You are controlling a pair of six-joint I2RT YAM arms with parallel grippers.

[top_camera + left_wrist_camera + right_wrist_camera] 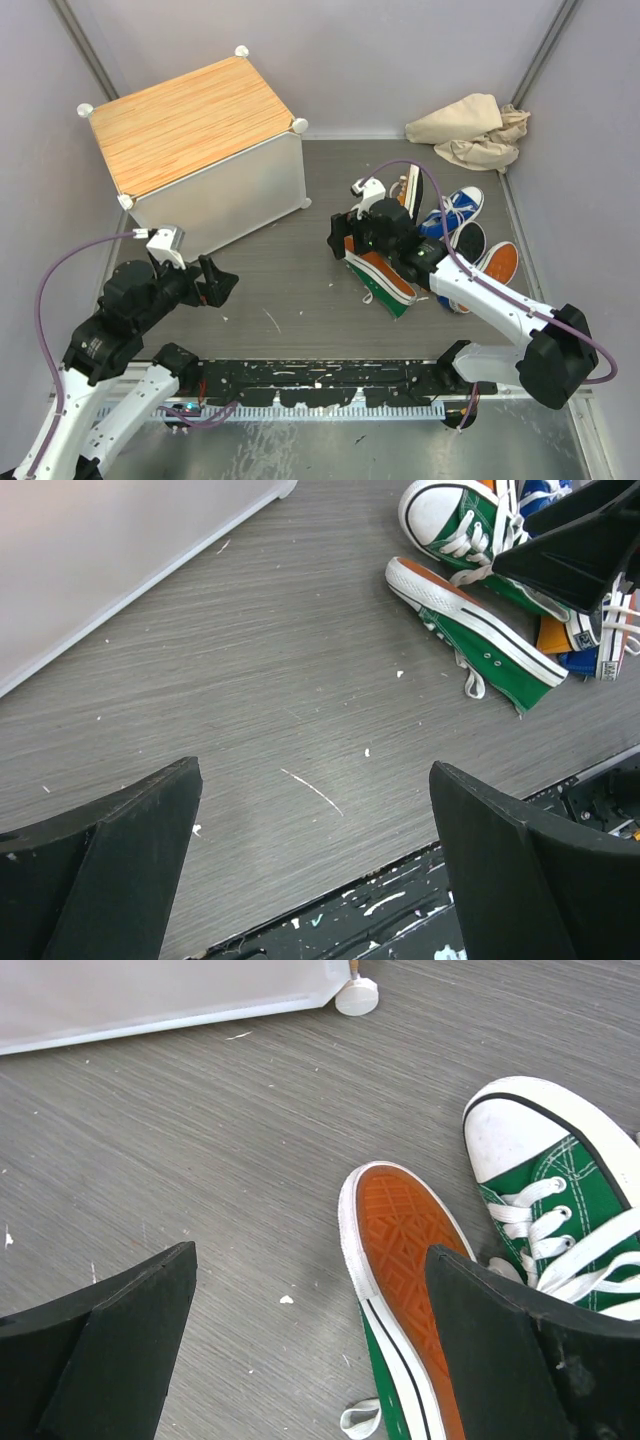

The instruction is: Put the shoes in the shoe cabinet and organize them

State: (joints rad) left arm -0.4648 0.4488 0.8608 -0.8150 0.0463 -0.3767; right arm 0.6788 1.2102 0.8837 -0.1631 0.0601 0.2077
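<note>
When you look from above, the shoe cabinet [195, 130] sits at the far left, and the shoes [445, 235] lie in a heap on the right, well apart from it. The right gripper [348, 228] hangs over the heap's left edge, so it is much nearer than the left gripper [214, 282]. One green shoe [380, 275] lies on its side, its long way running from far left to near right.

From the left wrist, the fingers [100, 870] stand wide apart with only bare table [280, 680] between them.

From the right wrist, the fingers [100, 1350] are wide open too and hold nothing. The green shoe [405, 1260] shows its orange sole and lies along the way the fingers point, close by the right-hand one, so I think this gripper should slide a little right before it comes down
</note>
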